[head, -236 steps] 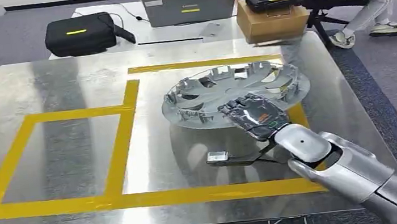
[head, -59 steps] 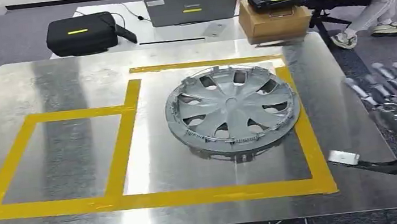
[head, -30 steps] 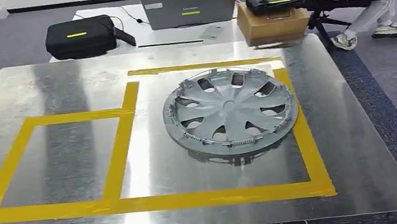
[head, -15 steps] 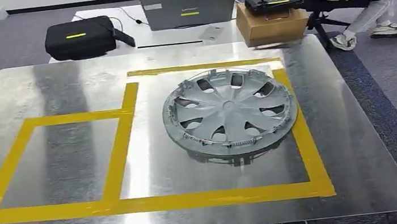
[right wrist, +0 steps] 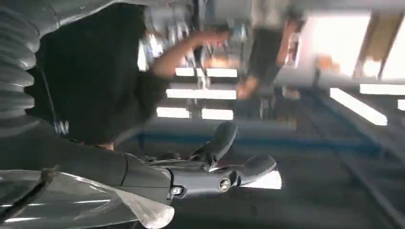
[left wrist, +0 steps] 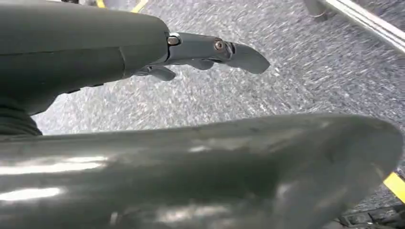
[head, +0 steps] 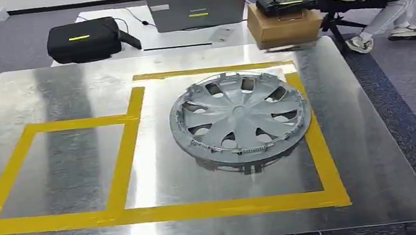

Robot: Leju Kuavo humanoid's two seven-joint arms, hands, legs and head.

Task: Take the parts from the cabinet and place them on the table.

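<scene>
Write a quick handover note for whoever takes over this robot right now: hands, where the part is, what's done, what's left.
Left hand: empty, fingers extended, hanging over the carpet.
Right hand: empty, fingers apart, off the table.
Wheel cover: lying flat on the metal table, inside the larger yellow tape box, its right rim over the tape.
Done: this part is placed and released.
Left: the smaller tape box holds nothing; the cabinet isn't visible, so remaining parts can't be confirmed.

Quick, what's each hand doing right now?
Left hand: open, holding nothing.
Right hand: open, holding nothing.

Bright overhead glare on the metal table [head: 371, 151]; right wrist view motion-blurred
</scene>
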